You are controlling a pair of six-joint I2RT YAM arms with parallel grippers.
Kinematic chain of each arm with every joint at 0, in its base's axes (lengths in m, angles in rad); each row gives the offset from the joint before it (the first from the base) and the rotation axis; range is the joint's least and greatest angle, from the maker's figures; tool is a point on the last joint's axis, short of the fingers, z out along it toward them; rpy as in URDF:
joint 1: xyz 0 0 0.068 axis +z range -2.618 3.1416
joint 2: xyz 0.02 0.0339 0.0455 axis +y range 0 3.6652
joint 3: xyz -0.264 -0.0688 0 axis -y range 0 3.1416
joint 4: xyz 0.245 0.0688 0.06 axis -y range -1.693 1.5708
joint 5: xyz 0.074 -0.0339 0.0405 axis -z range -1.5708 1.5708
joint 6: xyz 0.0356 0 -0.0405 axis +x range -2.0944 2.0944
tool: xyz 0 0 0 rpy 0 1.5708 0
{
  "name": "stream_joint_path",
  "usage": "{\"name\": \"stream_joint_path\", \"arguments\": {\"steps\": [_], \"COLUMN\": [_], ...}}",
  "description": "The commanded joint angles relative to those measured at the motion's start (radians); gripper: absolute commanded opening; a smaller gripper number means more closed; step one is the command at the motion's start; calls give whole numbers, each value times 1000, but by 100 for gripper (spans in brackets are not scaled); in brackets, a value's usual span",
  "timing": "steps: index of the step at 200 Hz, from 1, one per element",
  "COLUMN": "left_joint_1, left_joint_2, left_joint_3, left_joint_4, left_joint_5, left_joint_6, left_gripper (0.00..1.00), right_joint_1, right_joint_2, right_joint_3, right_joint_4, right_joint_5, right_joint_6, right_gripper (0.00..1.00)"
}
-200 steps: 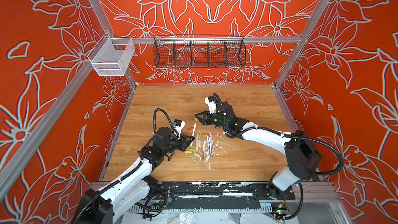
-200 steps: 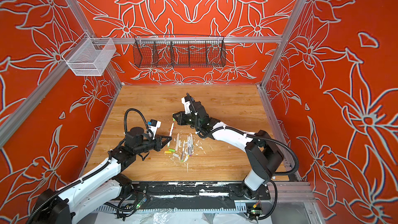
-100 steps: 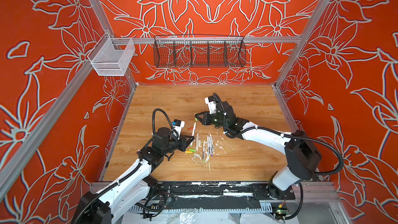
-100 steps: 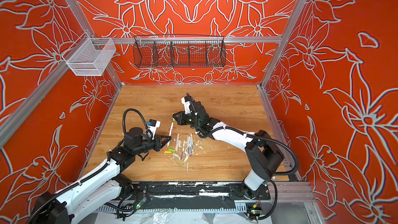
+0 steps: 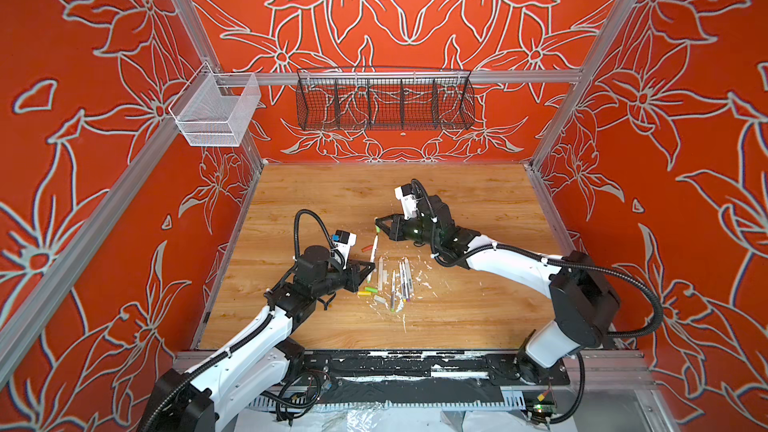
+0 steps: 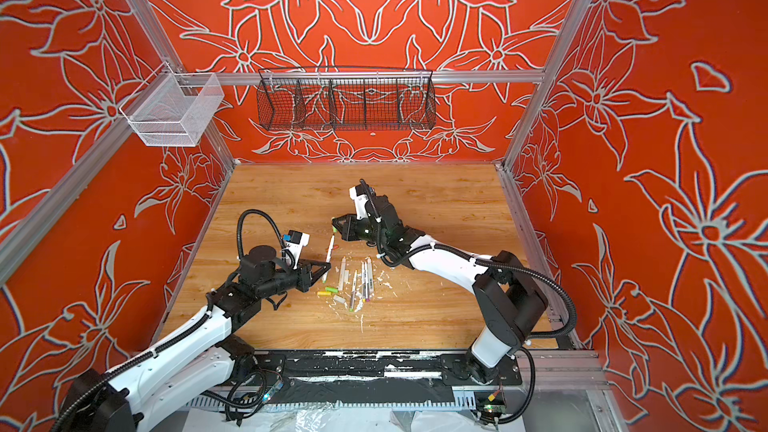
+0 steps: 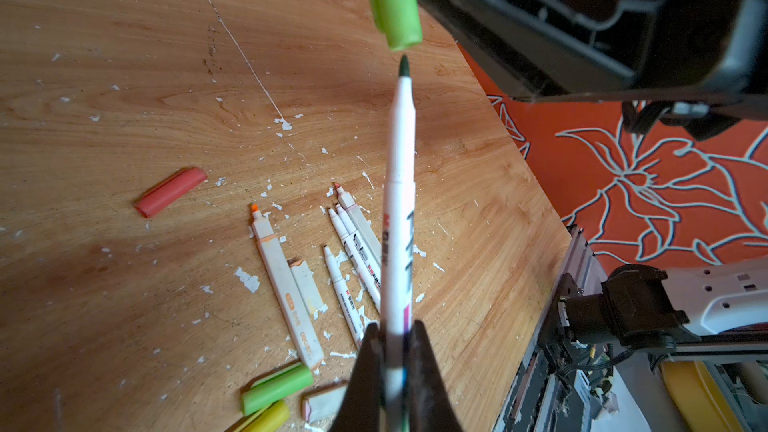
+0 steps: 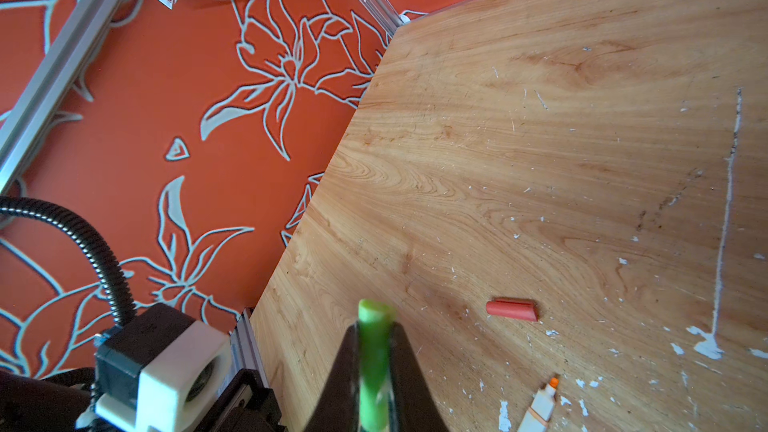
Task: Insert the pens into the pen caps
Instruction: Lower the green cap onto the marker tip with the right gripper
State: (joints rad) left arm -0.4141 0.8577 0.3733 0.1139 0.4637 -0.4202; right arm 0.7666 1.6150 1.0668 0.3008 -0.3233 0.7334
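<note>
Left gripper [image 7: 395, 332]: clamped on white pen [image 7: 399, 160], held above mid-table [image 5: 478, 209], its dark tip just short of, not touching, the lime green cap [image 7: 395, 2] pinched in right gripper [image 8: 376, 332]. Below, nearer: loose pens [image 5: 402, 280], spare caps [image 7: 277, 386]. Risk: cap tilted against barrel, so tip may catch the rim and twist either piece.

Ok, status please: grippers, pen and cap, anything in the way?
Both shut: left gripper on pen, right gripper on green cap. Tip just short of cap mouth, not in. Nothing between them.
</note>
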Motion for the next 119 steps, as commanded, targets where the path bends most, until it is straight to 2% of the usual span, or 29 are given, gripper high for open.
{"name": "stream_joint_path", "arguments": {"steps": [1, 119], "left_joint_1": [0, 21], "left_joint_2": [4, -44], "left_joint_3": [13, 3], "left_joint_4": [10, 13], "left_joint_5": [0, -23], "left_joint_6": [15, 5], "left_gripper": [0, 0], "right_joint_1": [11, 22], "right_joint_2": [-9, -7], "right_joint_3": [19, 18], "right_joint_4": [36, 26], "right_joint_5": [-20, -11], "right_joint_6": [8, -6], "right_gripper": [14, 14]}}
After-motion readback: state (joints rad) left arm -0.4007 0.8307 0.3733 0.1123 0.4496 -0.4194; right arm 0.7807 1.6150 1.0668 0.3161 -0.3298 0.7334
